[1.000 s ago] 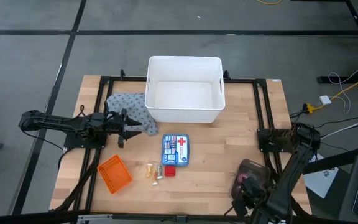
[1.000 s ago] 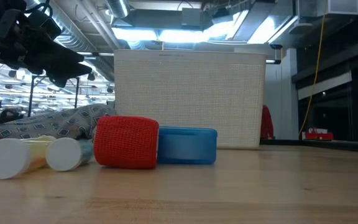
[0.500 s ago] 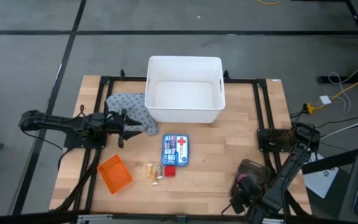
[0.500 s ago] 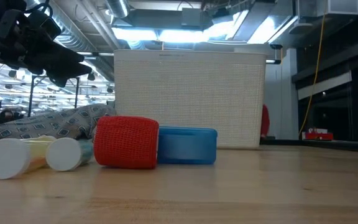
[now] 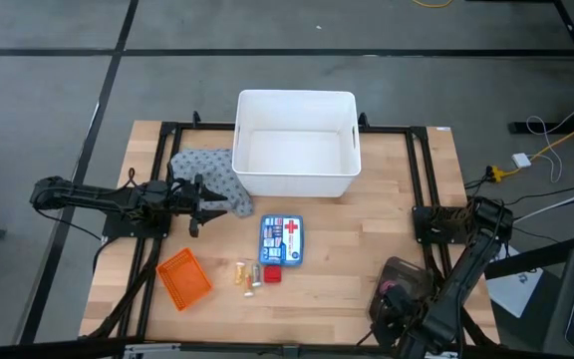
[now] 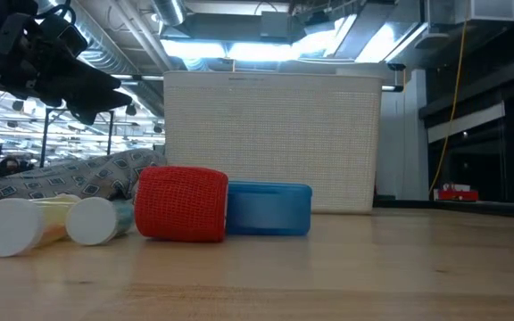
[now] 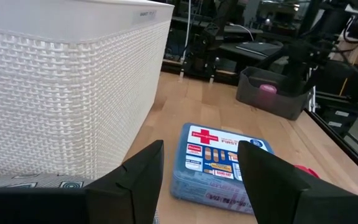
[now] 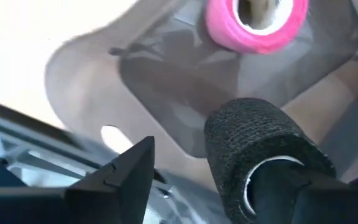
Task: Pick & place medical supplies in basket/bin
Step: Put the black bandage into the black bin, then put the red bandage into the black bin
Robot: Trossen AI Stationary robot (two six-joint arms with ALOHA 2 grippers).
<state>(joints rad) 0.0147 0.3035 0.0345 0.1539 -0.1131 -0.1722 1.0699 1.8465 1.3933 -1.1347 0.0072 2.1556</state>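
Observation:
The white bin [image 5: 296,96] stands at the table's far middle, and the grey speckled cloth [image 5: 205,170] lies against its left wall. My left gripper [image 5: 207,199] hangs open above the cloth's near edge, aimed at the blue first-aid box [image 7: 219,162]. Three vials [image 5: 244,275] and a red roll [image 5: 272,274] lie near the orange basket [image 5: 183,278]. My right gripper [image 8: 225,165] is open over a dark tray [image 5: 407,271] that holds a pink roll [image 8: 257,15]. A black roll [image 8: 260,149] sits close to one of its fingers. My right gripper has one finger at the black roll's open end, over or in its hole, while the other finger stands well clear of it. I cannot tell whether that finger touches the roll. The roll's open end faces the camera, above the dark tray.
The blue first-aid box [image 5: 281,240] lies in front of the bin, between both arms. Black frame rails [image 5: 422,170] run along the table's left and right sides. Bare wood lies between the box and the dark tray.
My right arm has swayed a little above the dark tray at the table's near right corner. The things on the table's middle and left have stayed where they were.

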